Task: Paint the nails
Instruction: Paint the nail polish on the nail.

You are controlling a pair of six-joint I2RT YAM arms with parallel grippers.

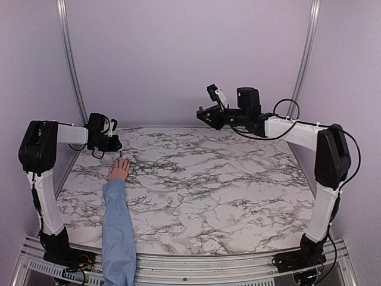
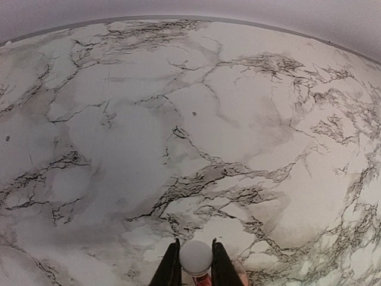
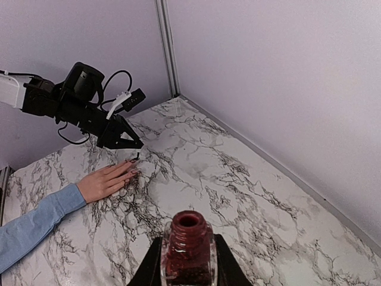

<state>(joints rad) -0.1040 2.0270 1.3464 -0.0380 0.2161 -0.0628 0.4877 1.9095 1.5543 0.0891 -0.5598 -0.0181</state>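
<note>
Now, step: brushing polish onto the nails [image 3: 134, 171]; judged to be in progress.
Left hand [image 1: 116, 145]: closed on the white brush cap [image 2: 195, 257], with the brush [image 3: 137, 157] pointing down over the fingertips; contact cannot be told.
Right hand [image 1: 206, 114]: closed on the open bottle [image 3: 188, 244] of red polish, raised over the middle of the table toward the back, well apart.
Nails: on the person's hand [image 1: 119, 170], flat on the tabletop [image 1: 226, 179] at the left.
Method: lower gently, stroke lightly from base to tip, stay off the skin, and hold the bottle upright.
</note>
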